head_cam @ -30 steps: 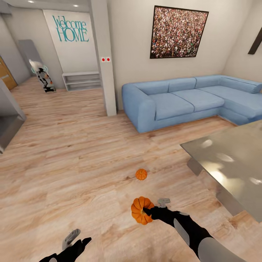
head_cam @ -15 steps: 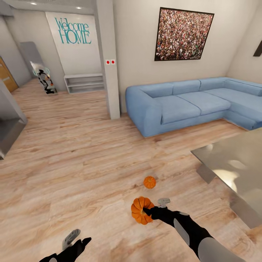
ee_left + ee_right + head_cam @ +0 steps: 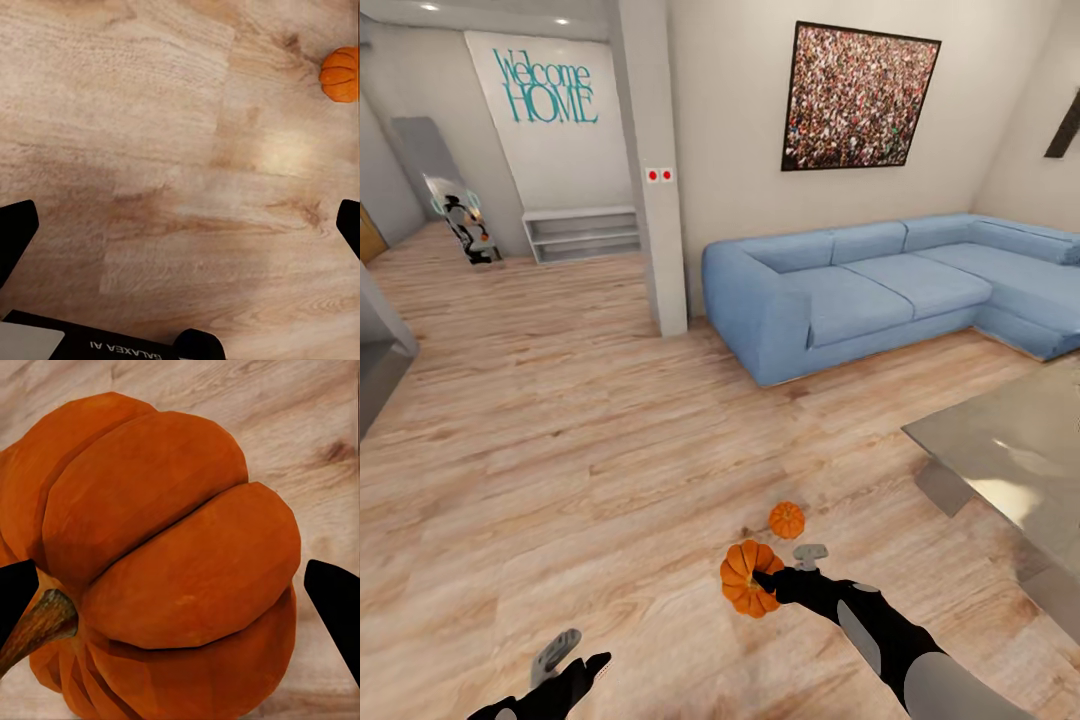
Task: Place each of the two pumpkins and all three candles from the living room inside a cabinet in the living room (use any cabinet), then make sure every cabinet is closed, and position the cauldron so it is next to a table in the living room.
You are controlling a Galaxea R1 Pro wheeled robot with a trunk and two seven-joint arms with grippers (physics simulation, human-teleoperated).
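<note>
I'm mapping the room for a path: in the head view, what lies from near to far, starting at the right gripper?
Right gripper holding a pumpkin → second pumpkin on the floor → blue sofa → framed picture.

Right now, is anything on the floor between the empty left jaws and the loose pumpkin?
Nothing visible. The left gripper hangs open over bare wood floor, and the loose pumpkin lies on open boards ahead. The right gripper, carrying the other pumpkin, sits just beside that line.
</note>
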